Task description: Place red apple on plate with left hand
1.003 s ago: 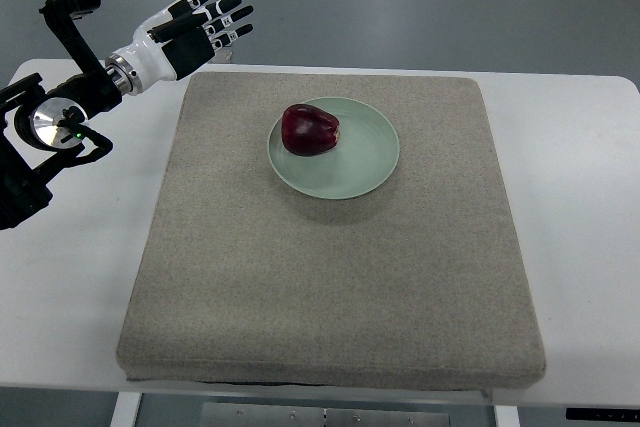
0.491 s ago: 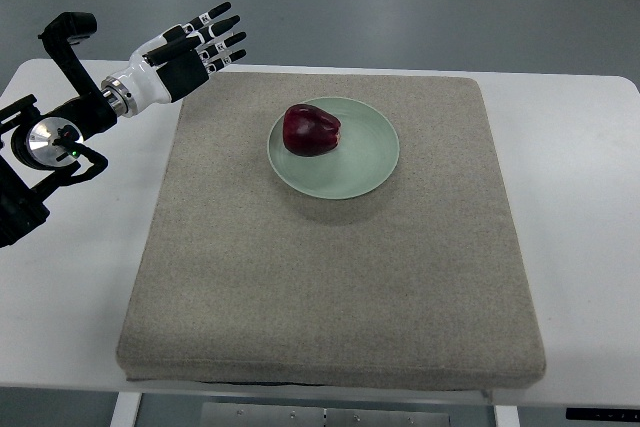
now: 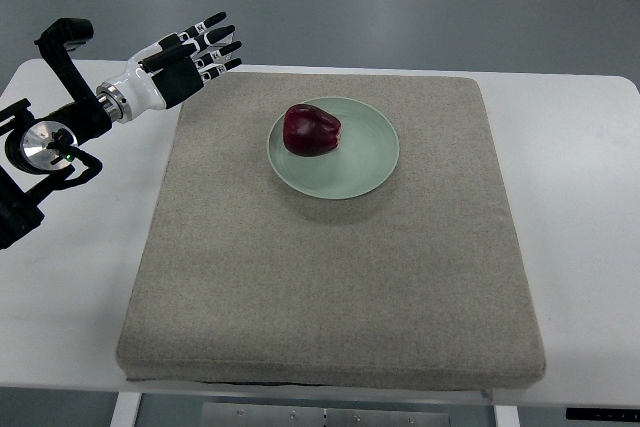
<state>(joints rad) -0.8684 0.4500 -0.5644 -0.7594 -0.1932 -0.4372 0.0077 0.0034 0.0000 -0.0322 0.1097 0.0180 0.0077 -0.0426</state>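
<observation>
1 red apple (image 3: pixel 311 131) sitting on the left part of the green plate (image 3: pixel 368 162), inside the rim. Plate lying on the far half of the grey mat (image 3: pixel 330 287), well back from all 4 mat edges, with the widest bare stretch toward the near edge. Left hand (image 3: pixel 180 57) hovering at the mat's far-left corner, fingers (image 3: pixel 215 27) spread straight and gripping nothing, well apart from apple and plate. White table (image 3: pixel 585 207) showing as a strip on each side of the mat.
</observation>
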